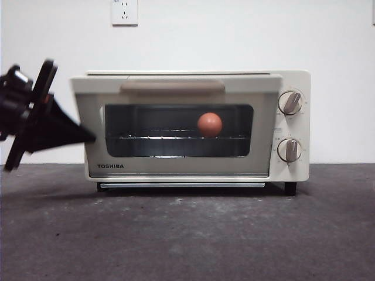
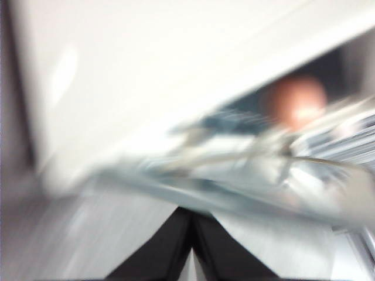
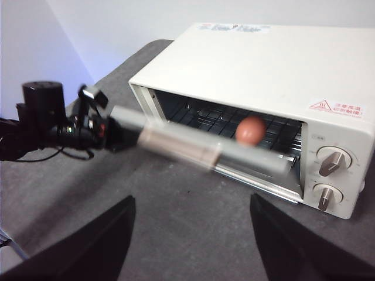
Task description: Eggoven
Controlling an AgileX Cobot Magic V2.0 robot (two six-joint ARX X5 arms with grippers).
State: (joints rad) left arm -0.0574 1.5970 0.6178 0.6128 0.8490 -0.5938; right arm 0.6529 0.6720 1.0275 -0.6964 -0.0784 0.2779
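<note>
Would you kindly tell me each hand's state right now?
Left hand: closed, holding nothing, beside the oven door.
Right hand: open, empty.

Reddish-brown egg in cream oven, tan handle, dark grey table.

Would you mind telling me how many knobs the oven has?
2. Both sit on the oven's right front panel: the upper knob directly above the lower knob. None seem hidden.
</note>
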